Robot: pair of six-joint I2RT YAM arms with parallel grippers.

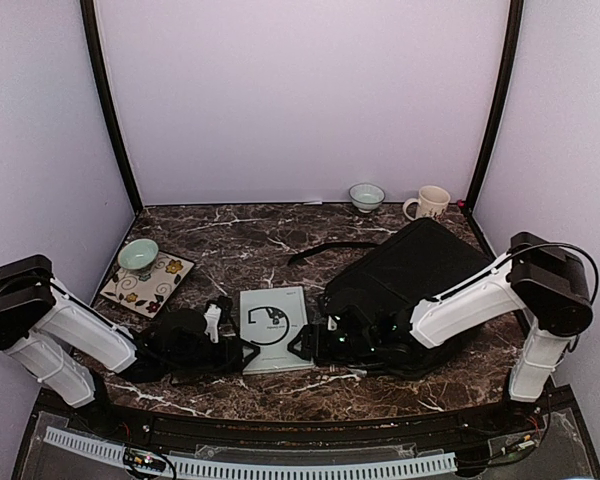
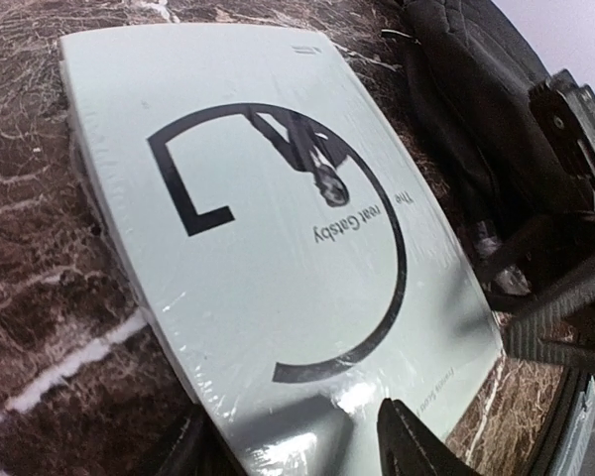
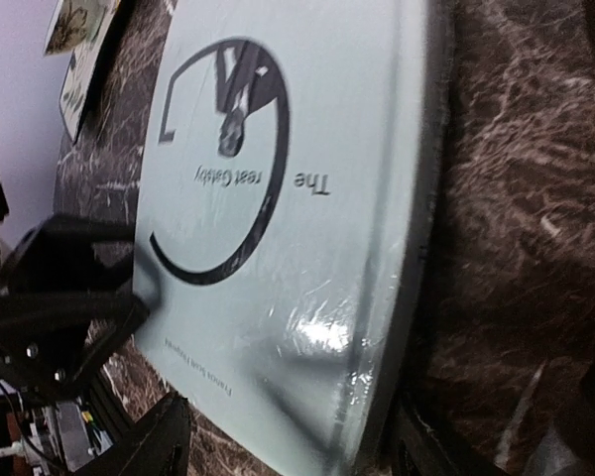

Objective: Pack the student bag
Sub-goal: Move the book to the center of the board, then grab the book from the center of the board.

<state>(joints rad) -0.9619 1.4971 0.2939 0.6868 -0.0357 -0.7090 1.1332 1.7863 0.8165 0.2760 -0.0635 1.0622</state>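
A pale grey book [image 1: 275,328] titled "The Great Gatsby" lies flat on the marble table, just left of the black student bag [image 1: 410,270]. My left gripper [image 1: 242,352] is at the book's near left edge. In the left wrist view its open jaws [image 2: 302,456] straddle the book [image 2: 268,228], one fingertip [image 2: 412,446] over the cover. My right gripper [image 1: 305,342] is at the book's near right edge, in front of the bag. In the right wrist view it [image 3: 288,451] is open with the book's edge [image 3: 307,248] between the fingers.
A patterned tile [image 1: 160,288] with a green bowl [image 1: 138,256] sits at the left. A small bowl [image 1: 366,196] and a cream mug [image 1: 429,203] stand at the back wall. The bag's strap [image 1: 325,248] trails left behind the book.
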